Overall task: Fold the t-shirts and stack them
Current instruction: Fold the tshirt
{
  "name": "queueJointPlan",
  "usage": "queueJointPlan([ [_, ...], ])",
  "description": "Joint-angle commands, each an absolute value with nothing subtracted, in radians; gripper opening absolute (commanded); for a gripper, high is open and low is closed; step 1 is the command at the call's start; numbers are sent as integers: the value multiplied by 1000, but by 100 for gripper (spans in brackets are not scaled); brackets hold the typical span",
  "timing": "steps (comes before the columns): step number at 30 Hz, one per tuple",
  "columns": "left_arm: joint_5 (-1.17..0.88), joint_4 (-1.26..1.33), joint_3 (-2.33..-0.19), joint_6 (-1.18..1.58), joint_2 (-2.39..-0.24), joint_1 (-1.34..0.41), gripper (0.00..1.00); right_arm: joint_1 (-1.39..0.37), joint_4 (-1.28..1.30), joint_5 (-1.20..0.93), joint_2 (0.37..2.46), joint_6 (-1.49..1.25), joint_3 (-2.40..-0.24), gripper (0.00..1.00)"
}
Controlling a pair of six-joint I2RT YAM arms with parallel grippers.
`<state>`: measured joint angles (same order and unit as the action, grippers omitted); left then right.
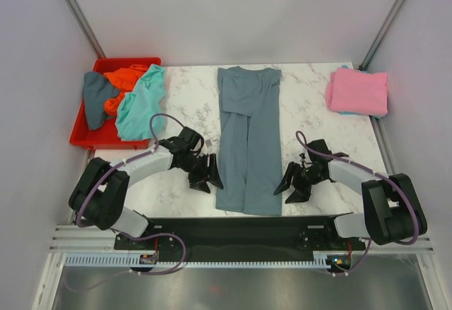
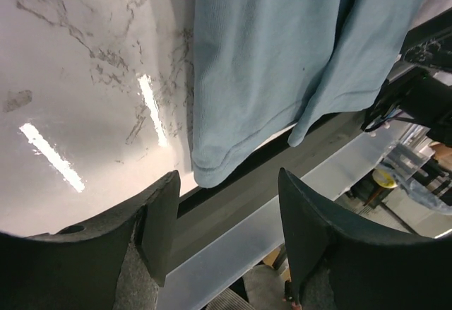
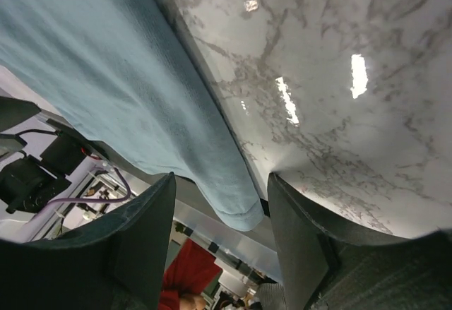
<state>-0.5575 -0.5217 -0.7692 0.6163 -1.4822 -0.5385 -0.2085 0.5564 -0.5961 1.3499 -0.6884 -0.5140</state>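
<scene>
A slate blue-grey t-shirt lies in a long strip down the middle of the table, both sides folded in. Its near hem hangs over the table's front edge. My left gripper is open just left of the shirt's near left corner. My right gripper is open just right of the shirt's near right corner. Neither holds cloth. A folded pink t-shirt lies at the far right on a turquoise one. Teal, orange and dark grey-blue shirts lie crumpled in the bin.
A red plastic bin stands at the far left of the marble table. The black base rail runs along the near edge, under the shirt's hem. Grey walls close in the sides and back.
</scene>
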Motion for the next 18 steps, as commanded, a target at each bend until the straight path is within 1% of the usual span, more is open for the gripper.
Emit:
queueJointPlan([
  [1,-598,-433,-743,698,-1508,-534,65,-242,572,-561,1356,-718,-502,63],
  [6,-615,-390,-709,727,-1539,-534,64,-285,558,-595,1384,-747,-497,61],
  [11,-638,-368,-699,744,-1574,-535,60,-295,555,-598,1390,-750,-486,56],
  [14,-646,-356,-699,750,-1586,-537,57,-298,537,-611,1381,-753,-474,49],
  [15,-655,-354,-698,752,-1594,-537,55,-298,523,-615,1379,-755,-474,44],
  [16,-658,-350,-696,752,-1597,-541,52,-298,514,-630,1379,-758,-472,41],
  [18,-661,-348,-696,755,-1601,-548,51,-299,491,-641,1379,-762,-469,38],
])
